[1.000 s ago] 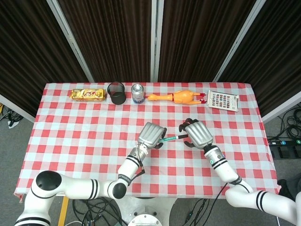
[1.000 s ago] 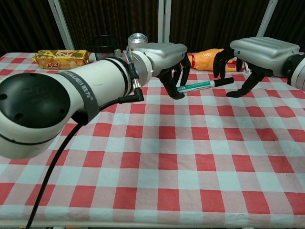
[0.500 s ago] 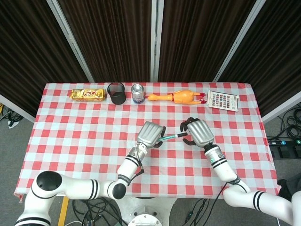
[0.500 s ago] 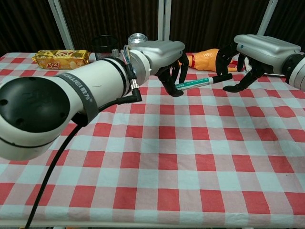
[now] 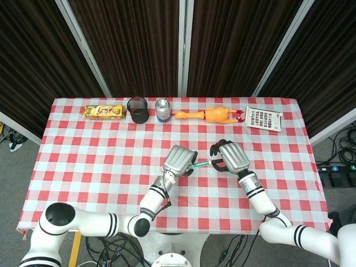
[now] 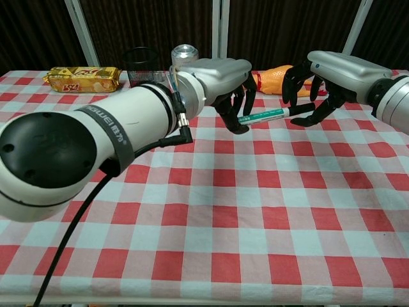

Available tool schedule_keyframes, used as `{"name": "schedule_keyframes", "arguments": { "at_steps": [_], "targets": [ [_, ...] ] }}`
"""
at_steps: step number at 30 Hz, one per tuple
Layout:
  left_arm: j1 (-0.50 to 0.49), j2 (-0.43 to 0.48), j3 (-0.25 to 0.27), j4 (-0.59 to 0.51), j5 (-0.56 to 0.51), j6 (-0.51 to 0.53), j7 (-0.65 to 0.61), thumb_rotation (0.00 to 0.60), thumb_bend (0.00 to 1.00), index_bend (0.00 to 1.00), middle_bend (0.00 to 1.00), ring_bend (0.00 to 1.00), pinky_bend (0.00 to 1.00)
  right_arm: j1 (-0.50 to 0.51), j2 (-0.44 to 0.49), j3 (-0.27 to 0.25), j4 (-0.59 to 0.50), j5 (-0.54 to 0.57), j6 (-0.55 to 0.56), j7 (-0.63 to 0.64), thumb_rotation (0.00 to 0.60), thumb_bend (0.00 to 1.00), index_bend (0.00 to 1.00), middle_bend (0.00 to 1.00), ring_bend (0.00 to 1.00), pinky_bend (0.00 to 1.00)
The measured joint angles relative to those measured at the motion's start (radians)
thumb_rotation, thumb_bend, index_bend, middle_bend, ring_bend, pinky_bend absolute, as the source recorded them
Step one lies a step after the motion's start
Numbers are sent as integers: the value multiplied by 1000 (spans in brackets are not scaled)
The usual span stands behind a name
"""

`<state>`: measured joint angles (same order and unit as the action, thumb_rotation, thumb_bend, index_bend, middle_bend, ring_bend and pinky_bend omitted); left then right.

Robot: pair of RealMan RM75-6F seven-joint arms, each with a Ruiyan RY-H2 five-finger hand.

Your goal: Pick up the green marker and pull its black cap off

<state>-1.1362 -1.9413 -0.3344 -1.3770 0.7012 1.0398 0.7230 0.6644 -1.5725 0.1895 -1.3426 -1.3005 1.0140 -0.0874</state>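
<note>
Left robot hand, seen left of centre in the chest view, grips the green marker by its body, fingers curled around it, holding it level above the table. The right robot hand, in the upper right of that frame, has its dark fingers closed on the marker's black cap at the pen's right end. In the head view both hands meet near the middle of the frame, the marker bridging them over the red-and-white checked cloth. Along the far edge of the table stand a snack bar, a black mesh cup, a can, a rubber chicken and a card.
</note>
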Motion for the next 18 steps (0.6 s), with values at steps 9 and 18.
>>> {"name": "schedule_keyframes", "arguments": {
  "at_steps": [9,18],
  "targets": [
    [7,-12,24,34,42,-2,-15,600,393,587,636,918,1000,8,-4,5,-13,17,-15,-5,600,114,521,512,321,451],
    [13,-28,33,58,78,2,-21,600,395,588,636,918,1000,6,-19,2,-6,26,-12,-10,600,118,531,521,322,454]
  ]
}}
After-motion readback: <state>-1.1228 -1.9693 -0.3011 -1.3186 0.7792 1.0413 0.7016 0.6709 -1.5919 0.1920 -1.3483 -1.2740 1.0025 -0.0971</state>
